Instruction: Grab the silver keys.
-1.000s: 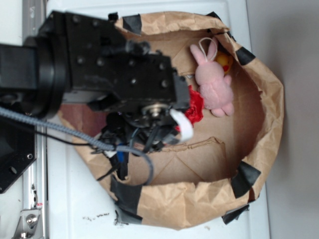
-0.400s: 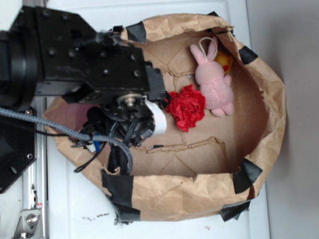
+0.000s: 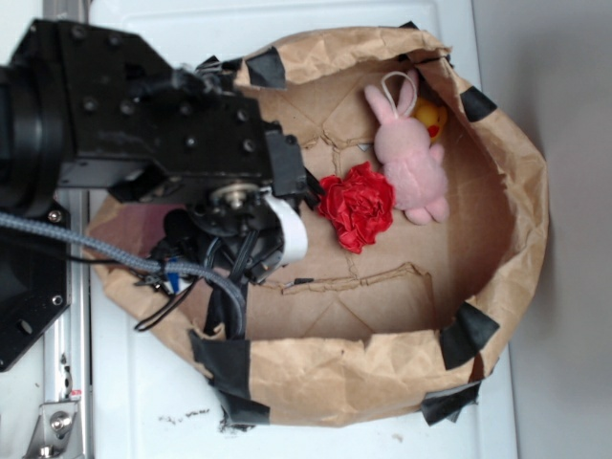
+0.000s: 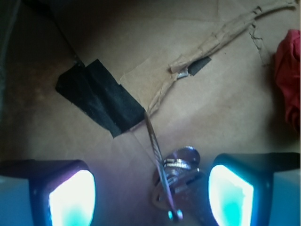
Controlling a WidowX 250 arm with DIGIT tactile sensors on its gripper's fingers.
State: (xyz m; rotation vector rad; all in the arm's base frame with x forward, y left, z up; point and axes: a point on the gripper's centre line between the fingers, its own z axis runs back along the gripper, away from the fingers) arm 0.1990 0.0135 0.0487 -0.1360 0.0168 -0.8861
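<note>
Gripper is wide apart over the silver keys.
Small, hard, slippery metal — I would pinch the thick bunch, not the thin wire.

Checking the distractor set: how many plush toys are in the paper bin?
2. The pink bunny lies at the bin's far side beside the red flower; a yellow toy peeks out behind it, mostly hidden. The arm may cover others.
</note>
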